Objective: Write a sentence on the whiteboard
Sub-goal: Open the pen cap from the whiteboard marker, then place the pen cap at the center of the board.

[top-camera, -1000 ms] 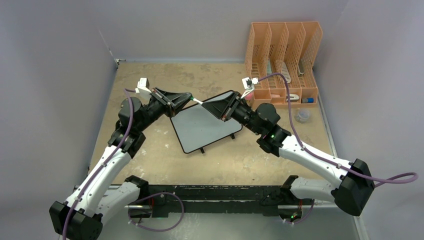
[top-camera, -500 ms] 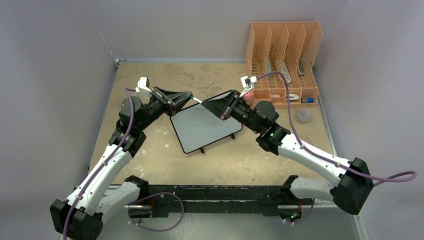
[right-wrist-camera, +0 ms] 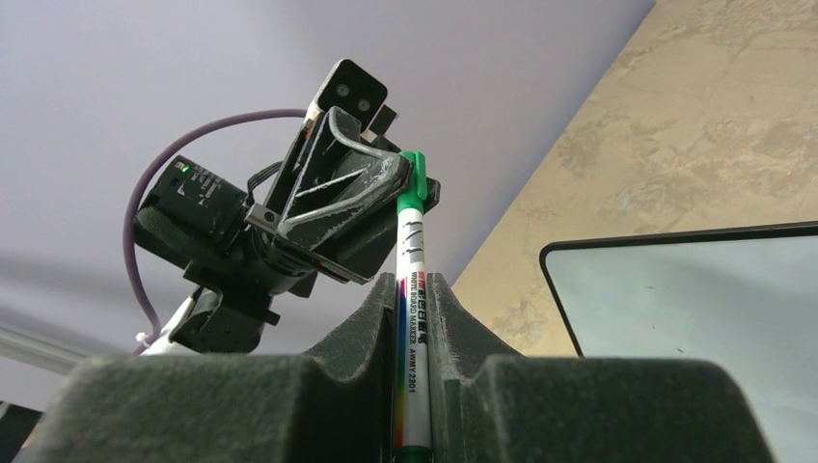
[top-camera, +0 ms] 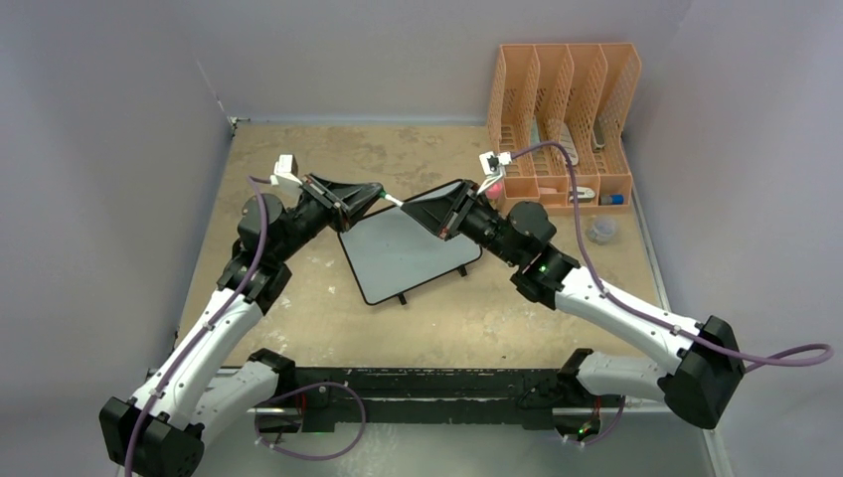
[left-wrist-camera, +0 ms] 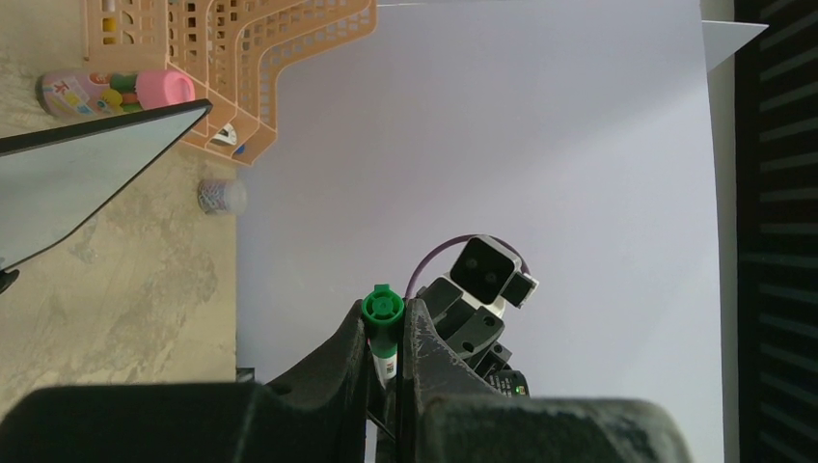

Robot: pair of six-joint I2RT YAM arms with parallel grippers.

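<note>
The whiteboard [top-camera: 408, 253] stands tilted on the table, turned diagonally, and its surface is blank; no sentence shows on it. Above the middle of its far edge both grippers meet on one white marker [top-camera: 393, 201]. My left gripper [top-camera: 376, 194] is shut on the marker's green cap [left-wrist-camera: 382, 309]. My right gripper [top-camera: 410, 207] is shut on the marker's printed barrel [right-wrist-camera: 413, 328]. In the right wrist view the green cap [right-wrist-camera: 413, 188] sits against the left fingers [right-wrist-camera: 338, 193], with a corner of the whiteboard [right-wrist-camera: 695, 309] below right.
An orange file rack [top-camera: 562, 119] with small items stands at the back right. A small clear cup [top-camera: 600, 230] sits in front of it. A pink-capped bottle [left-wrist-camera: 96, 94] lies by the rack. Grey walls close in on the left, back and right.
My right gripper's jaws have closed onto the marker's barrel. Both arms have hardly moved, and the left gripper has stayed shut on the cap.
</note>
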